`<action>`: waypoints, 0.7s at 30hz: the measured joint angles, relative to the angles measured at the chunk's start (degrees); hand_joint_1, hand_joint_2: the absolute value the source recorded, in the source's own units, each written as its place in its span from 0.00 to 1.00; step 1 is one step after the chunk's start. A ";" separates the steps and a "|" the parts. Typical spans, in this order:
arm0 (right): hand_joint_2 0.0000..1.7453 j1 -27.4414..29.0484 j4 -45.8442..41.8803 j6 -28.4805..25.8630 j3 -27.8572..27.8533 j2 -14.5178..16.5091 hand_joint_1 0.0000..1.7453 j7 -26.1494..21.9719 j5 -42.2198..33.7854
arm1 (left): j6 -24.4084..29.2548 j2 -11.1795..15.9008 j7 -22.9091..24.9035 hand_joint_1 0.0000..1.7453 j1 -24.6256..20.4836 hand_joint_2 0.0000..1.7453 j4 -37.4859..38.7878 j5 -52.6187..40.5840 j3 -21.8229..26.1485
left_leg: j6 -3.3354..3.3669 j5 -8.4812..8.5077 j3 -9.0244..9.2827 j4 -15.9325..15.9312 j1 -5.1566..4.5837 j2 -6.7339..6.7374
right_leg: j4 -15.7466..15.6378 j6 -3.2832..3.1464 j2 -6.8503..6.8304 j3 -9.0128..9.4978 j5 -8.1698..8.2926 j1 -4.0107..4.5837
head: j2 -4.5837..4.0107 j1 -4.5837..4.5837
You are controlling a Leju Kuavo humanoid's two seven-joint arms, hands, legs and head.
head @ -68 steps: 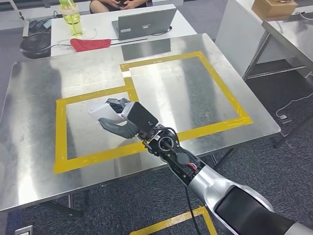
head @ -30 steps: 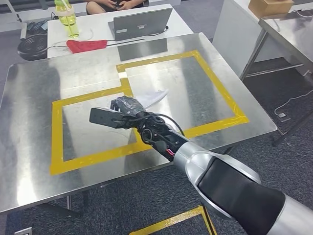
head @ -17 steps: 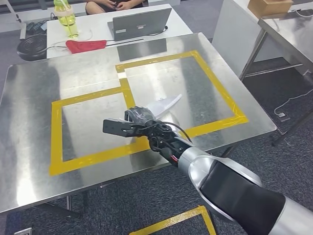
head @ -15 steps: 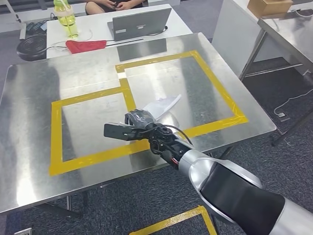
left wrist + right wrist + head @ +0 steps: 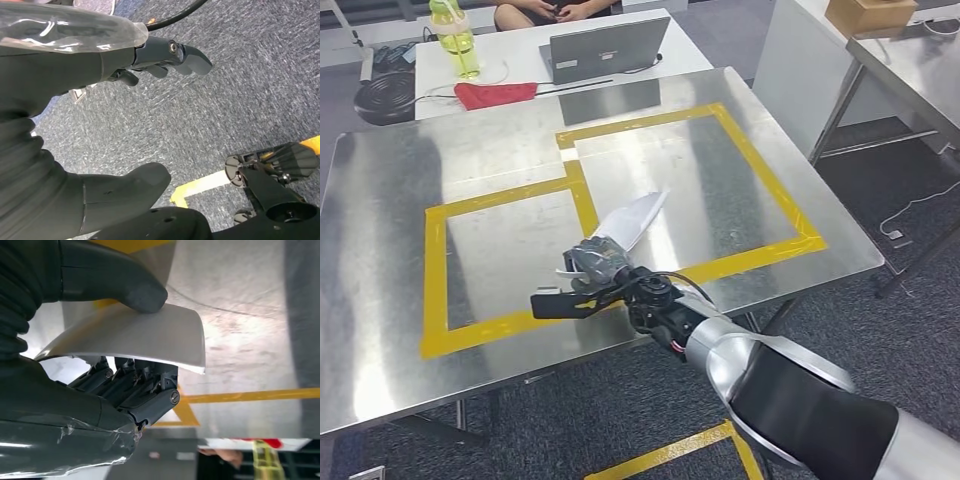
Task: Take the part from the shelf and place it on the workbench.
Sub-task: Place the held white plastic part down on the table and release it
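Your right hand [image 5: 595,262] over the workbench [image 5: 388,250], thumb and fingers clamping the white curved part [image 5: 631,217], part projecting beyond fingertips.

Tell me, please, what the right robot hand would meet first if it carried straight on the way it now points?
Probably the steel workbench itself. The right robot hand holds the white part, which leads towards the larger yellow-taped rectangle. Nothing stands in that line, though height above the surface is unclear.

Part [image 5: 629,218] nearer (tip leftward) now
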 joint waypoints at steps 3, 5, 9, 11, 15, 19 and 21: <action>1.00 0.03 -0.20 -0.52 0.90 1.24 0.84 -1.51 2.08 | 0.13 0.00 0.22 0.00 -0.11 1.00 0.00 -0.06 0.00 | 0.00 0.00 0.00 -0.01 0.00 0.00 | 0.01 0.00 -0.01 0.00 0.00 0.01 | 0.00 -0.02; 1.00 0.16 -0.97 -0.28 1.89 2.12 0.84 -1.81 2.74 | 0.25 0.00 0.25 0.00 -0.15 1.00 0.00 -0.02 0.00 | 0.00 0.00 0.00 -0.03 0.00 0.00 | 0.01 0.00 -0.01 -0.01 -0.01 0.01 | 0.00 -0.02; 1.00 0.66 -3.65 0.86 4.46 3.38 0.84 -1.62 0.99 | 0.65 0.00 0.27 0.00 -0.08 1.00 0.01 0.63 0.00 | 0.00 0.00 0.00 -0.06 0.00 -0.01 | 0.01 -0.06 -0.02 -0.01 -0.05 0.01 | 0.00 -0.02; 1.00 0.86 -5.33 1.36 5.97 3.83 0.84 -1.55 -1.31 | 0.80 0.01 0.26 0.00 0.11 1.00 0.02 1.02 0.00 | -0.01 0.00 0.00 -0.06 0.00 -0.01 | 0.01 -0.07 -0.03 -0.01 -0.07 0.01 | 0.00 -0.02; 1.00 0.89 -8.83 1.81 9.24 4.40 0.84 -1.04 -5.24 | 0.94 0.07 0.20 0.00 0.58 1.00 0.02 1.52 0.00 | -0.01 -0.01 0.00 -0.07 0.00 -0.02 | 0.00 -0.08 -0.03 -0.02 -0.07 0.01 | 0.00 -0.01; 1.00 0.88 -11.26 1.85 11.71 4.62 0.84 -0.76 -6.36 | 1.10 0.09 0.18 0.00 0.86 1.00 0.02 1.64 0.00 | -0.01 -0.01 0.00 -0.07 0.00 -0.04 | 0.00 -0.09 -0.06 -0.01 -0.08 0.01 | 0.00 -0.01; 1.00 0.86 -12.12 1.78 12.73 4.62 0.84 -0.93 -6.89 | 1.17 0.09 0.18 0.00 0.91 1.00 0.02 1.67 0.00 | -0.01 -0.01 0.00 -0.07 0.00 -0.03 | 0.00 -0.09 -0.06 -0.01 -0.08 0.01 | 0.00 -0.01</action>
